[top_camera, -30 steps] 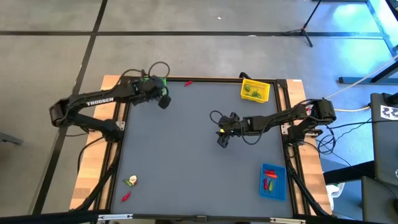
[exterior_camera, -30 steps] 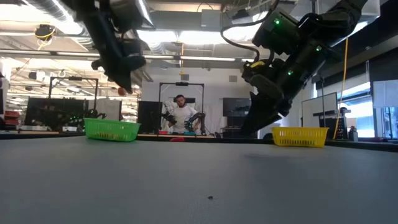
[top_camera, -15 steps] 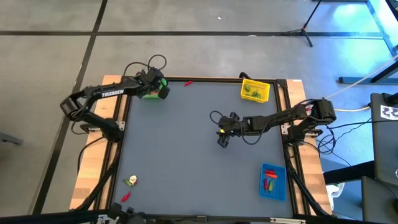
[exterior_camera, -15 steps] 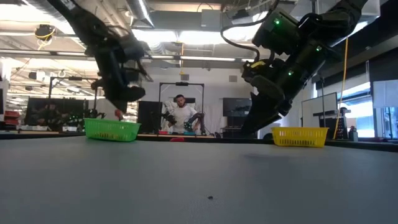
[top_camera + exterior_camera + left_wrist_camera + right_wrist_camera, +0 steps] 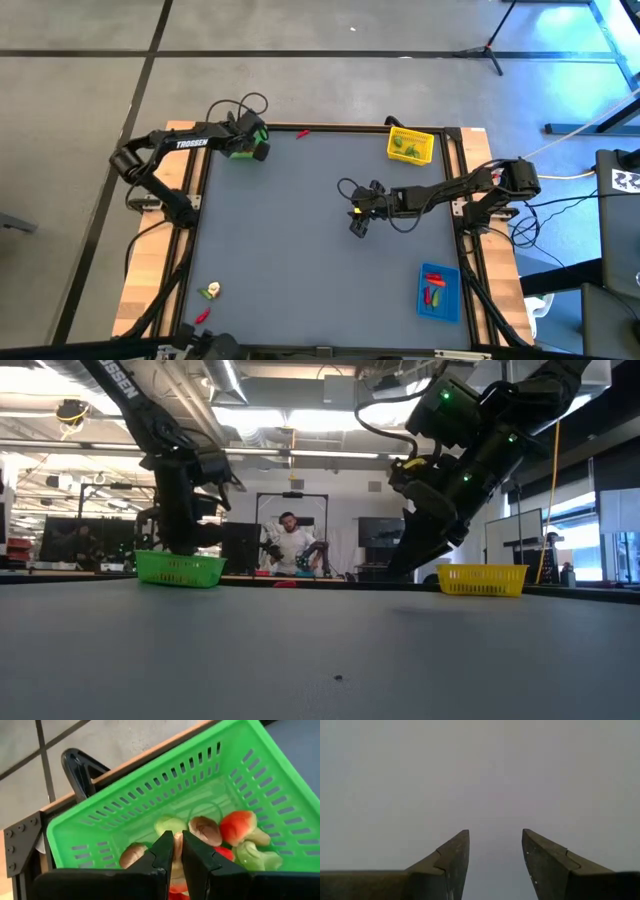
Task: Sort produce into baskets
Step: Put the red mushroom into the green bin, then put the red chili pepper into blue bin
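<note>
The green basket (image 5: 150, 815) stands at the table's far left corner (image 5: 237, 153) and holds several mushroom-like, red and green pieces (image 5: 235, 827). My left gripper (image 5: 177, 837) hangs over its inside (image 5: 180, 545), shut on a small pale-and-red piece of produce (image 5: 176, 870). My right gripper (image 5: 495, 840) stands open above bare table right of the middle (image 5: 358, 225), with nothing between its fingers. The yellow basket (image 5: 410, 146) sits at the far right and the blue basket (image 5: 438, 291) at the near right. My left gripper pinches the small piece by its pale part (image 5: 177, 851) between its two fingers, whose ends almost meet. The fingers slant down from above into the green basket's opening. A red part shows farther back between them; whether the piece touches the produce below, I cannot tell.
A green-and-pale piece (image 5: 210, 291) and a red piece (image 5: 203, 315) lie near the table's near left corner. Another red piece (image 5: 302, 133) lies by the far edge. A person (image 5: 290, 545) shows in the room beyond the table.
My left gripper, still shut on the small piece, has gone down and toward the table's far left corner, tipping steeper. It now hangs at the green basket's rim instead of high beside it. My right arm has kept still.
</note>
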You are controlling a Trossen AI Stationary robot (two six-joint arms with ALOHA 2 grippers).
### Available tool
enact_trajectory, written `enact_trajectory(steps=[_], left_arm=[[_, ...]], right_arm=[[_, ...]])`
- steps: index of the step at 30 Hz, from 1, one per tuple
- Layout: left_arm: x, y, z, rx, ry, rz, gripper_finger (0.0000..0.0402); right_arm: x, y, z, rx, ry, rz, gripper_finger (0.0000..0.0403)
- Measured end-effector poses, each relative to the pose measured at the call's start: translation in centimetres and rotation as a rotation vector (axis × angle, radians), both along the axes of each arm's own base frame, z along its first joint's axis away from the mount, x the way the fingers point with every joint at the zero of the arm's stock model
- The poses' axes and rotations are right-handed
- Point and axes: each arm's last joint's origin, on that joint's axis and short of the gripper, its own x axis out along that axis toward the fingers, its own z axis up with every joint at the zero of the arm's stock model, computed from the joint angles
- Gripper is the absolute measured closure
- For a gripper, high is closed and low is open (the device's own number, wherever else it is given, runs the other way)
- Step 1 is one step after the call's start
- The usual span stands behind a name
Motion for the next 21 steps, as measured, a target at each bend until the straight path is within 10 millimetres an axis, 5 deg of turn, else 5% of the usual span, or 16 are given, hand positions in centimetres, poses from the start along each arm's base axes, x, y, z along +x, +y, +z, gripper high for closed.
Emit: enact_trajectory(steps=[7,16,21], left_arm=[[-0.1,0.0,-0.1,-0.022,-0.018,0.002,0.0361],[-0.8,0.7,0.1,-0.027,0.006,0.003,0.0261],[0.1,0.5,2.7,0.014,-0.033,-0.057,0.0245]], right_arm=[[0.0,0.0,0.0,0.001,-0.001,0.0,0.0221],[0.0,0.0,0.0,0.005,0.001,-0.003,0.0221],[0.0,0.0,0.0,0.008,0.001,0.0,0.0221]])
